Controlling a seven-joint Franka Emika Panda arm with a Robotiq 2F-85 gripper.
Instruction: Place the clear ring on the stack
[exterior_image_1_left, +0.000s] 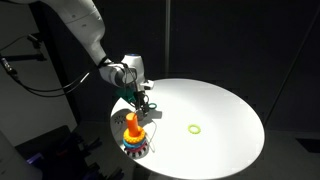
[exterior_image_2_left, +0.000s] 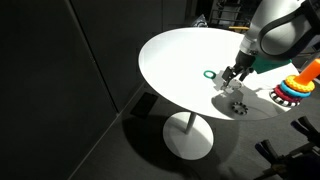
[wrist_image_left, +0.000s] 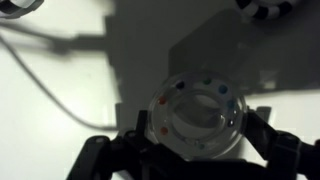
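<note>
In the wrist view my gripper (wrist_image_left: 200, 140) is shut on the clear ring (wrist_image_left: 198, 112), a transparent ring with small coloured beads inside, held above the white table over its own shadow. In both exterior views the gripper (exterior_image_1_left: 140, 98) (exterior_image_2_left: 232, 78) hangs low over the table. The stack (exterior_image_1_left: 133, 135) (exterior_image_2_left: 295, 88), an orange peg above yellow, blue and red rings, stands near the table edge, a short way from the gripper. The clear ring itself is hard to make out in the first exterior view.
A yellow-green ring (exterior_image_1_left: 194, 128) lies near the middle of the round white table (exterior_image_1_left: 225, 110). A dark green ring (exterior_image_2_left: 209, 74) lies just beside the gripper. A dark dashed ring-shaped thing (exterior_image_2_left: 237, 108) (wrist_image_left: 265, 6) lies on the table near the edge. The surroundings are dark.
</note>
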